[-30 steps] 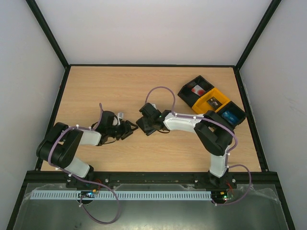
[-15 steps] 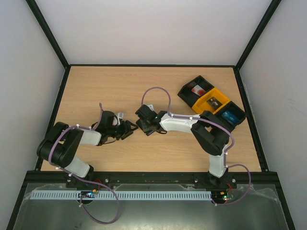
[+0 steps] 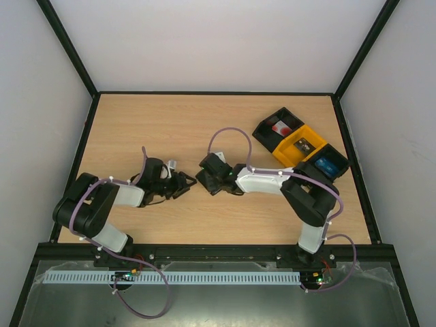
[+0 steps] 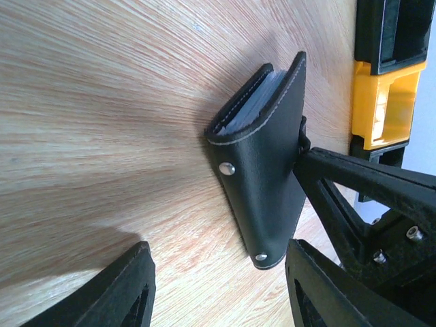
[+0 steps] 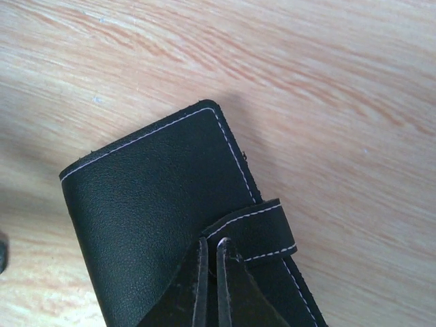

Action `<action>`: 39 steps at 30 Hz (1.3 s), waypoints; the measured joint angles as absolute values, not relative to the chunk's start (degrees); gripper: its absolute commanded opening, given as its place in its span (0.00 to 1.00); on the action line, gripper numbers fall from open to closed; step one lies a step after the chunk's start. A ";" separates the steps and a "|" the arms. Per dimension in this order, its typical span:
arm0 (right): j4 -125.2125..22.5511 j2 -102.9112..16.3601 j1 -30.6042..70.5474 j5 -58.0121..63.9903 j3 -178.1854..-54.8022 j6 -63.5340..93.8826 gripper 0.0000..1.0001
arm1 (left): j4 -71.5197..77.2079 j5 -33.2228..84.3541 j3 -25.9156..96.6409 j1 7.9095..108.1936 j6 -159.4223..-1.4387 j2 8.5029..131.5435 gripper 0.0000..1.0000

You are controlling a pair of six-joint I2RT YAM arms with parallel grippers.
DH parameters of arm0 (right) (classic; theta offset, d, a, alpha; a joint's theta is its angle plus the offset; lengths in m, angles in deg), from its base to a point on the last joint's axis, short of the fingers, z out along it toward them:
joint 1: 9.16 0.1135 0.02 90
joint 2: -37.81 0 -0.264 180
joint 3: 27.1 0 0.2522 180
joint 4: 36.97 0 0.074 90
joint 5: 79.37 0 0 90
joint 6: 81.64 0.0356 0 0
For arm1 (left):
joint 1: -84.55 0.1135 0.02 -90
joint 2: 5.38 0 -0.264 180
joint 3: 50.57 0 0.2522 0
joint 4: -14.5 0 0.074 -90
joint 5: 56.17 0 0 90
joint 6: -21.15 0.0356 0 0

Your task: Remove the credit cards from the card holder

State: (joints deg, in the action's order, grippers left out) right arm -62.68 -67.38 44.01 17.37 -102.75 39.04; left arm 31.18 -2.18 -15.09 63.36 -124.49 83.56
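The card holder (image 4: 266, 170), a black stitched case, stands on its edge on the wood, slightly spread, with pale sleeve edges (image 4: 248, 105) showing inside. No credit cards can be made out. My left gripper (image 4: 218, 286) is open, and the holder's lower end sits just ahead of its fingers (image 4: 129, 289). The right wrist view shows the holder's cover (image 5: 150, 204) and its closing strap (image 5: 262, 228). My right gripper (image 5: 212, 248) is shut with its tips pinched on the strap's end. In the top view both grippers, left (image 3: 187, 181) and right (image 3: 206, 178), meet mid-table, hiding the holder.
A row of open bins stands at the back right: a black one (image 3: 279, 127), a yellow one (image 3: 300, 144) and another black one (image 3: 328, 163). The yellow bin (image 4: 378, 102) shows behind the holder. Black frame rails edge the table.
My right wrist swung slightly left, then came back nearer and to the right, beside the holder. The left arm has stayed where it was.
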 measured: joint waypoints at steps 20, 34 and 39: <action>-42.33 -53.37 43.75 0.78 -83.51 52.85 0.02 | 29.82 -0.35 -13.28 56.32 -123.50 84.07 0.55; -48.19 -53.31 44.62 4.13 -87.43 53.77 0.29 | 26.98 0.97 -12.60 57.37 -123.57 83.28 0.52; -53.39 -55.43 46.61 7.62 -91.56 53.57 0.36 | 28.40 -0.98 -13.91 60.02 -124.55 83.17 0.54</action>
State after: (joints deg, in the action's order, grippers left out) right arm -53.39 -55.43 46.61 7.62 -91.56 53.57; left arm 28.40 -0.98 -13.91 60.02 -124.55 83.17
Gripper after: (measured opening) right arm 0.341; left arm 0.529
